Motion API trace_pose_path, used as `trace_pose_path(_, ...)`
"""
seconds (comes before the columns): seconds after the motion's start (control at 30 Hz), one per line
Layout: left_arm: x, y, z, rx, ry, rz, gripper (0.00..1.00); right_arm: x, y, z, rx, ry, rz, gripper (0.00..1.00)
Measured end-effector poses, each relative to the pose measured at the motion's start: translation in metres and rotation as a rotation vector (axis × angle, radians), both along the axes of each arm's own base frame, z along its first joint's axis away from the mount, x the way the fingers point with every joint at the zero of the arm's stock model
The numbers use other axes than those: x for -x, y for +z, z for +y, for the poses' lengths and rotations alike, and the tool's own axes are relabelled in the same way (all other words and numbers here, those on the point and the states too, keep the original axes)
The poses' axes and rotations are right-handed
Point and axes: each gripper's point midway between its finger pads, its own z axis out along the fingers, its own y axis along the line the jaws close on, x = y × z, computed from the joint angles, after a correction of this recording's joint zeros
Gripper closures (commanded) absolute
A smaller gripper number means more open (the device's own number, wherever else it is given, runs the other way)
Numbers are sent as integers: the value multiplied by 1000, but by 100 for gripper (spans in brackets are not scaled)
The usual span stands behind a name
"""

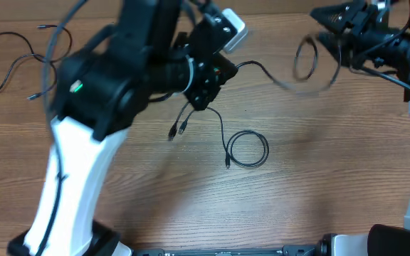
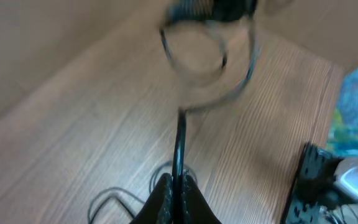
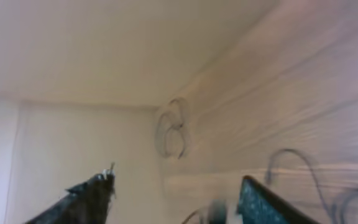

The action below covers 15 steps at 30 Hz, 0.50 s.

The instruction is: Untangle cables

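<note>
Lying near held cable [image 2: 179, 143]: coil [image 1: 248, 150] (cords [image 1: 13, 64] leftward)

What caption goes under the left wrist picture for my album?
Left gripper shut on a black cable that blurs into a loop farther off, wooden table behind.

No legible text, label, brand, number or sign appears in any view; motion blur obscures fine surface detail.

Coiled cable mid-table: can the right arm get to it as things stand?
Probably yes. The right fingers are open and empty; between them and the coiled cable there's only table and a blurred loose loop. The left fingers, shut on a cable, sit up-left of the coil, not over it.
</note>
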Motion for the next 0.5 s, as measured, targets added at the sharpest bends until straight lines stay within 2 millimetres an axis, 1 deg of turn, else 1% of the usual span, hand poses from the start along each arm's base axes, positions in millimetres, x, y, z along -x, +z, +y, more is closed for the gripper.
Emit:
trace_pose_path(0.07,4,14,7,24,37,-26,96,2,-18,-12,63,-66,68,18)
trace_pose_path(0.13,5,23,14,41,97,-33,96,3,-34,-26,134,-135,124,12)
trace_pose_path(0.2,2,27,23,50,174,-29,96,5,-44,-36,187,-184,159,9)
trace_pose_path(0.3,-11,25,43,48,364,8,96,8,-56,-51,257,-248,206,4)
trace_pose_path(0.37,-21,17,65,42,557,62,96,12,-64,-59,299,-281,239,2)
trace_pose_path(0.43,-27,14,80,55,697,89,96,15,-68,-63,318,-293,261,0)
trace_pose_path(0.5,-32,15,88,76,767,99,96,21,-74,-64,329,-298,296,0)
